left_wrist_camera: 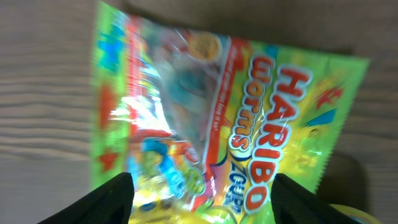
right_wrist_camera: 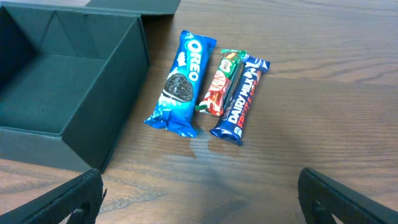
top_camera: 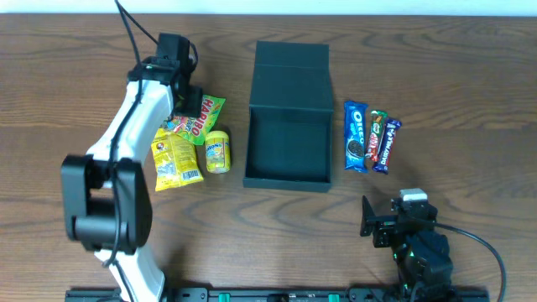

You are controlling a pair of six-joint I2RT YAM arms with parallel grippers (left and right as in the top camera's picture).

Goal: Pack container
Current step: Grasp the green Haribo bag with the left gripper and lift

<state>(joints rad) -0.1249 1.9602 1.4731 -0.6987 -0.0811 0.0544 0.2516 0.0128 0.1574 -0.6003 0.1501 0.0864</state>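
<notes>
The dark teal-green container (top_camera: pixel 288 143) stands open and empty mid-table, its flap lid (top_camera: pixel 291 80) folded back; it also shows in the right wrist view (right_wrist_camera: pixel 68 93). My left gripper (top_camera: pixel 186 102) is open, its fingers (left_wrist_camera: pixel 202 202) above the green Haribo worms bag (left_wrist_camera: pixel 249 124), which lies left of the container (top_camera: pixel 204 115). A yellow snack bag (top_camera: pixel 175 157) and a small yellow tub (top_camera: pixel 217 151) lie beside it. My right gripper (right_wrist_camera: pixel 199 199) is open and empty over bare wood, near the front right (top_camera: pixel 379 225).
Right of the container lie a blue Oreo pack (right_wrist_camera: pixel 181 82), a red-green bar (right_wrist_camera: pixel 221 90) and a blue Dairy Milk bar (right_wrist_camera: pixel 244 96), side by side; they also show in the overhead view (top_camera: pixel 372 136). The table's front edge is near the right arm.
</notes>
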